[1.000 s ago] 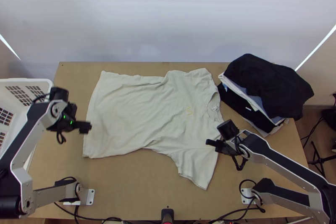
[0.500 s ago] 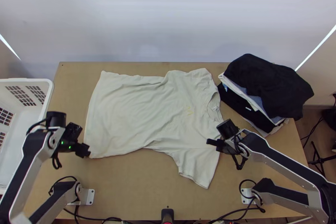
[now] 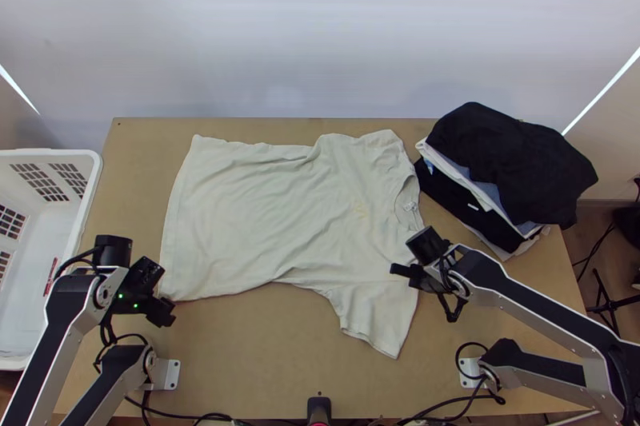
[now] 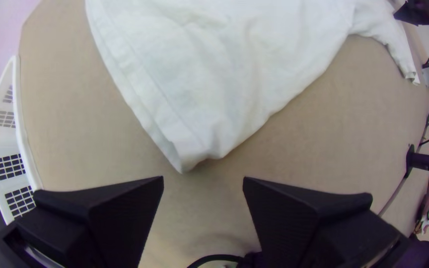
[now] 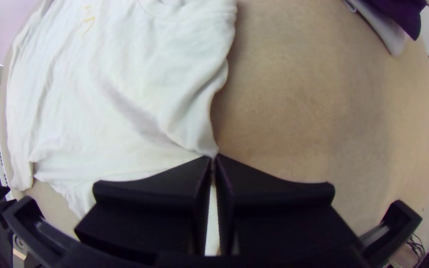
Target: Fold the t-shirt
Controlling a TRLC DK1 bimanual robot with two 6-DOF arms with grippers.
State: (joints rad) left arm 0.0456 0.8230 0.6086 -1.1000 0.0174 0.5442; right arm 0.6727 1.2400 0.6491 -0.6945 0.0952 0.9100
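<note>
The counter [image 3: 256, 362] carries the pale t-shirt [image 3: 256, 210], spread out before me, with a white basket [image 3: 93, 178] off past its hem and a pile of clothes [image 3: 512, 162] just beside its collar. My right claw [image 3: 410, 272] pinches the t-shirt's edge by the near sleeve; my left claw [image 3: 163, 312], fingers spread wide, is just beside its near hem corner.

In the top view, I've brought my left gripper [image 3: 166, 314] toward 6 o'clock: a second ago it was by the shirt's [image 3: 264, 210] 9 o'clock edge, then over its 8 o'clock corner; now it sits just outside that corner.
</note>
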